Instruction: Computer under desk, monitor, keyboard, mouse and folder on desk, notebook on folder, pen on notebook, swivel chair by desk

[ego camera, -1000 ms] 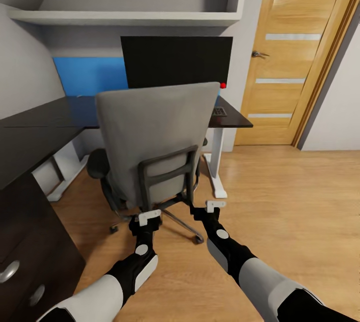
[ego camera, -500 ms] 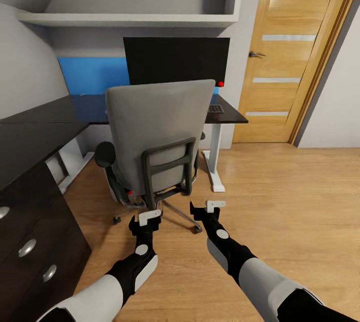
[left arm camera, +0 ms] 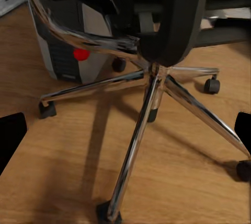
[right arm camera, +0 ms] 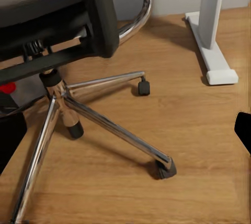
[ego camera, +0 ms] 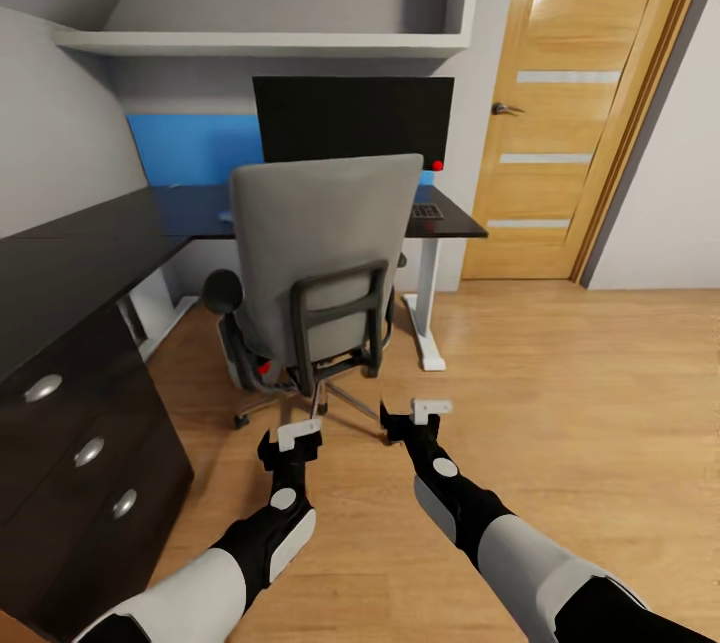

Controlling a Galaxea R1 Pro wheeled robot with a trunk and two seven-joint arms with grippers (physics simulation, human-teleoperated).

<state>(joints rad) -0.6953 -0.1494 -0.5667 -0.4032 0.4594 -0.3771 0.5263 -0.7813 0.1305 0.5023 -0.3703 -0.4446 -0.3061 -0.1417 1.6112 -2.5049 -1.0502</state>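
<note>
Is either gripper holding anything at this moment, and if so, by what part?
Nothing is held. The left gripper and right gripper are both open, short of the swivel chair.

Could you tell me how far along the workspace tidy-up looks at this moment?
Apparently done: the black flat monitor stands on the dark desk, a dark keyboard beside it; a grey computer tower sits beyond the chair base. In hand: nothing; the left gripper and right gripper hover behind the grey swivel chair. Folder, notebook, pen and mouse can't be judged; the chairback hides them.
</note>
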